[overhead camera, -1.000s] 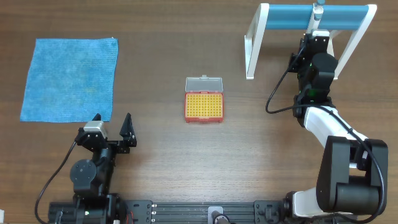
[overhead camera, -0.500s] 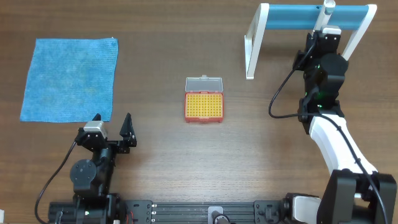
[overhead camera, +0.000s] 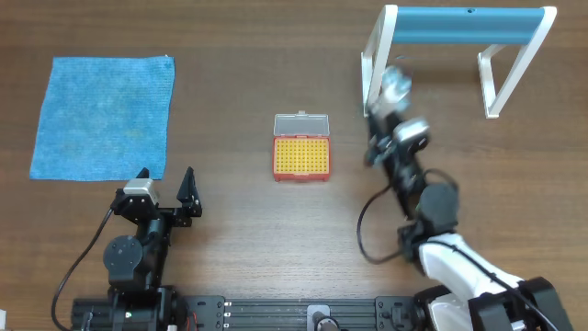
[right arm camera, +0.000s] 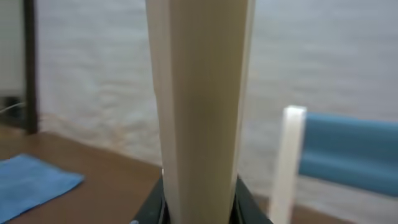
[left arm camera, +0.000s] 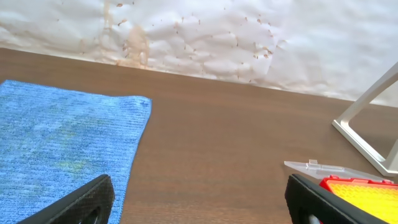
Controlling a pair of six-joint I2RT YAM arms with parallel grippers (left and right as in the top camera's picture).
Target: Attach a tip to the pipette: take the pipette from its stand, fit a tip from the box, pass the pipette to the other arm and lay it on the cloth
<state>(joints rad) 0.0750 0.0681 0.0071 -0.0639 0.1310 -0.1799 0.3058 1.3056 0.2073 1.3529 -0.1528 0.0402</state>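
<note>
Pipette [right arm camera: 202, 106] stands upright, clenched in the right end effector [overhead camera: 393, 118] near the left leg of the stand [overhead camera: 469, 25]; its lower end is hidden beneath the wrist. Tip box [overhead camera: 300, 152] sits mid-way across the tabletop [overhead camera: 239, 239], cut off in the left wrist view. Left end effector [overhead camera: 166, 176] rests released just below the cloth [overhead camera: 103, 118].

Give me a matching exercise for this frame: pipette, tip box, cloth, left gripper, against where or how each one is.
Things:
1. pipette
2. tip box
3. cloth
4. left gripper

States:
A. lid open, at the table's centre
B. open, by the cloth's corner nearest the arm bases
C. clamped in the right gripper
D. lying flat at the table's left

Pairs: 1-C, 2-A, 3-D, 4-B
</note>
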